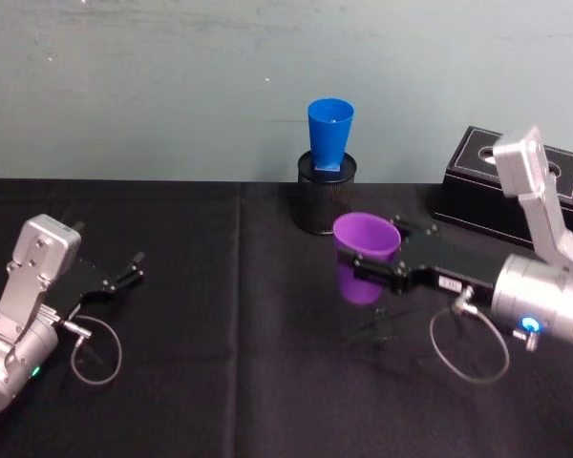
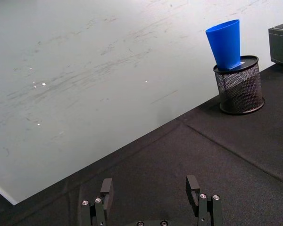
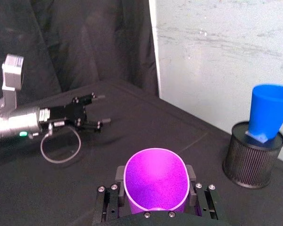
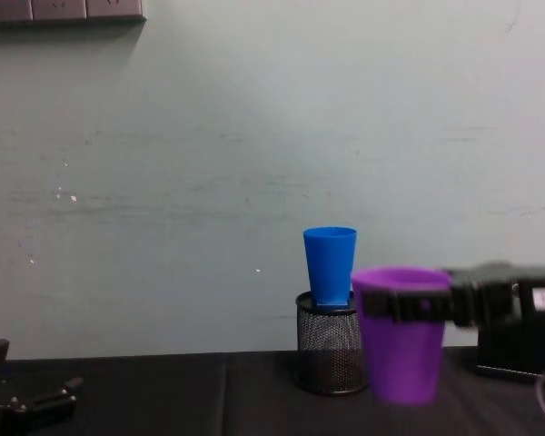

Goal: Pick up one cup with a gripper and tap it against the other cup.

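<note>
So the purple cup (image 1: pixel 366 259) is sitting right between the jaws of the right gripper (image 1: pixel 374 271), upright with its mouth up, and it's lifted clear of the black tablecloth (image 1: pixel 220 382). You can see its shadow on the cloth underneath in the head view. The jaws are clamped on either side of it just under the rim, one finger (image 3: pixel 114 188) on each flank in the right wrist view, so that's a firm hold on the cup.

Out past the fingertips and a bit further back sits the blue cup (image 1: pixel 330 134), also mouth up, with its base resting on an upturned black wire-mesh pen pot (image 1: pixel 326 194). From the chest view the purple cup (image 4: pixel 400 332) is near the blue cup (image 4: pixel 330 265) and lower than it, but the two aren't touching; there's a visible gap in the head view.

Behind the right arm there's a black box (image 1: pixel 516 186) on the table, near the wall.

The left gripper (image 1: pixel 134 269) is well off to the other side, low over the cloth, jaws spread apart with nothing between them.
</note>
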